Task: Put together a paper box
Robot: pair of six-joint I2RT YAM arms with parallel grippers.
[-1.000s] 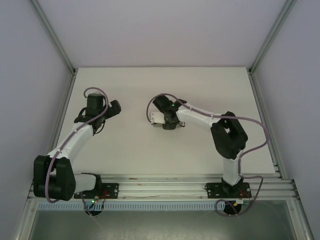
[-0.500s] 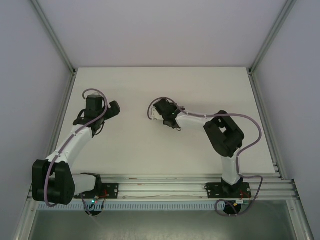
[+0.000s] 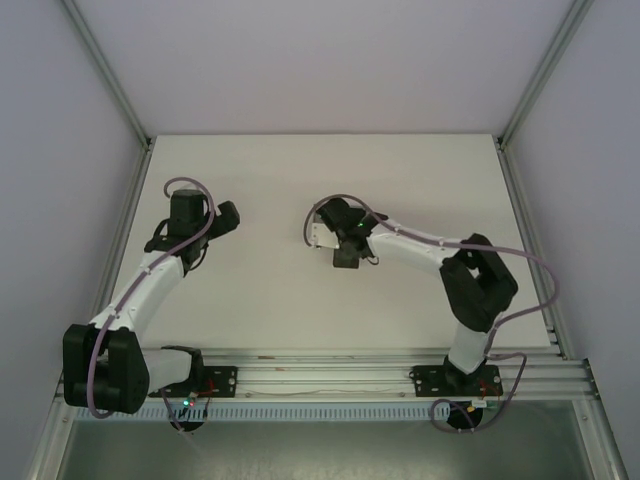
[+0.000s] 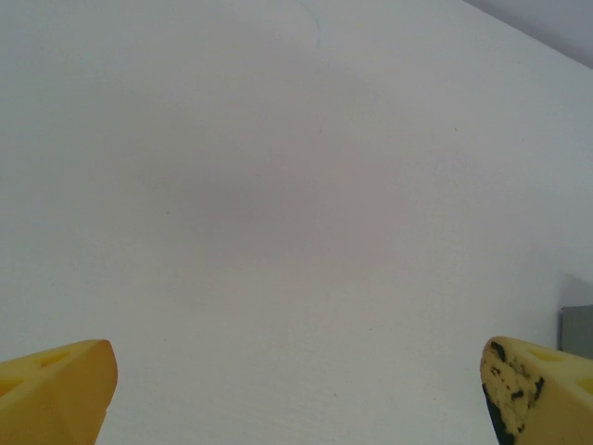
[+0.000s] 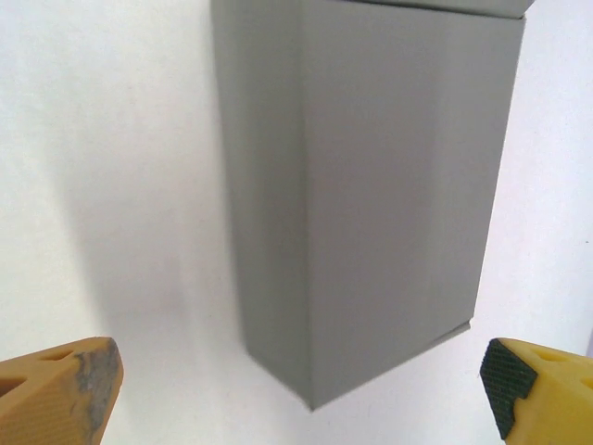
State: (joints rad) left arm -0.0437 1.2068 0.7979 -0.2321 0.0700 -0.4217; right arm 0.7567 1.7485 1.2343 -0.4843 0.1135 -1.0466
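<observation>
Grey thin-cardboard rectangular box (image 5: pixel 389 185) looks folded closed | right end effector (image 5: pixel 301 387) released over it | left end effector (image 4: pixel 296 394) released | task seemingly near done

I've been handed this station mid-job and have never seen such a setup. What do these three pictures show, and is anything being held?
These are two robot arms bolted at the near edge of a white table. The wide picture comes from a fixed camera above and behind them. The other two come from a camera on each wrist, so the yellow tips in the bottom corners are that arm's own fingers. The left gripper is open above bare table. The right gripper is open too, and the grey paper box, already folded into shape, sits on the table just ahead, touching neither finger. Nothing is held.
</observation>
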